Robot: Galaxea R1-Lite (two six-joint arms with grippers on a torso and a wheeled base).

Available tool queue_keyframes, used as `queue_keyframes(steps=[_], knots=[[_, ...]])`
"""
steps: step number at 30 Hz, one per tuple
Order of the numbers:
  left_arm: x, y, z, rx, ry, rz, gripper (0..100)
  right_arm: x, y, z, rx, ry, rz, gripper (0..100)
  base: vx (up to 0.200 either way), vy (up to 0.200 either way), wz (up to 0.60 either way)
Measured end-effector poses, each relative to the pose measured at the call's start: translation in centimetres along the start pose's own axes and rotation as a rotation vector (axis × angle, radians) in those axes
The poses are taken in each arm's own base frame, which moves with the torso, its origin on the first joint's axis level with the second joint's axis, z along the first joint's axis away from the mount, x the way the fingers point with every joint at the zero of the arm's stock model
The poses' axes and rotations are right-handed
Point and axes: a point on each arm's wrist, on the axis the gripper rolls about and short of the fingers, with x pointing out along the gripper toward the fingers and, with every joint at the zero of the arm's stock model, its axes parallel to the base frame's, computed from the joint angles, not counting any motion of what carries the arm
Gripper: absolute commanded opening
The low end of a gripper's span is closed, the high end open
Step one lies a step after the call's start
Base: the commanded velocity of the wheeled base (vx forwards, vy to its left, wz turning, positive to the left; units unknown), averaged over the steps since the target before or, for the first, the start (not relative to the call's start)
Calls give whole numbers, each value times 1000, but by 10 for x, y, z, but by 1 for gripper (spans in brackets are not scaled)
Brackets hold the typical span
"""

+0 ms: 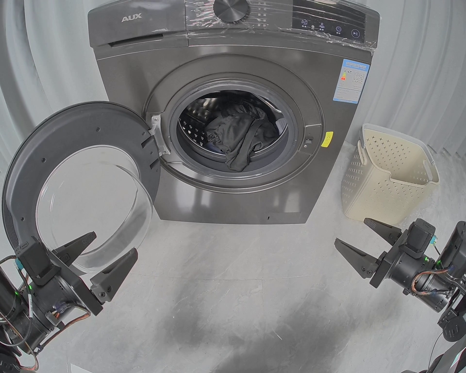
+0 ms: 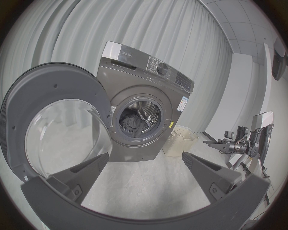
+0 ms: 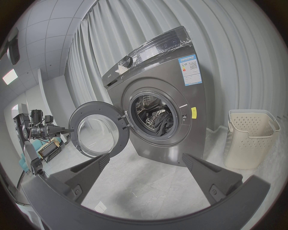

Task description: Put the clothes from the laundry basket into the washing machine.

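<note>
We're seeing the washer (image 1: pixel 218 204) standing with its door (image 1: pixel 77 126) swung wide open, and dark clothes (image 1: pixel 238 136) are lying heaped in the drum, one end draping over the rim. The basket (image 1: pixel 388 179) is sitting upright just right of it. The left gripper (image 1: pixel 113 244) and right gripper (image 1: pixel 351 231) are hovering spread over the grey floor (image 1: pixel 233 301), with a pale curtain (image 1: pixel 422 73) hanging behind.

On washing machine (image 1: pixel 233 204) front, brand lettering (image 1: pixel 131 18); blue label (image 1: pixel 351 80), yellow sticker (image 1: pixel 327 139) beside opening
</note>
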Motion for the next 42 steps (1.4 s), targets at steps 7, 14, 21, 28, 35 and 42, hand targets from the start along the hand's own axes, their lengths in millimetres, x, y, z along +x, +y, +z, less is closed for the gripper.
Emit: queue_keyframes(steps=[7, 14, 21, 28, 35, 42], knots=[[-1, -2, 6, -69, -33, -24, 100, 0, 1, 0, 0, 2, 2, 100, 0, 0, 0], [2, -2, 7, -79, -34, -18, 100, 0, 2, -1, 1, 7, 5, 100, 0, -171, 0], [4, -2, 2, -62, -8, -20, 100, 0, 4, -3, 3, 13, 11, 100, 0, -200, 0], [8, -2, -3, -48, 20, -17, 100, 1, 5, -4, 4, 18, 16, 100, 0, -143, 0], [13, -3, -5, -24, 37, -16, 100, 1, 6, -4, 4, 21, 20, 100, 86, 0, 0], [28, -4, -6, 5, 58, -3, 100, 1, 7, -6, 5, 30, 24, 100, 200, 0, 0]])
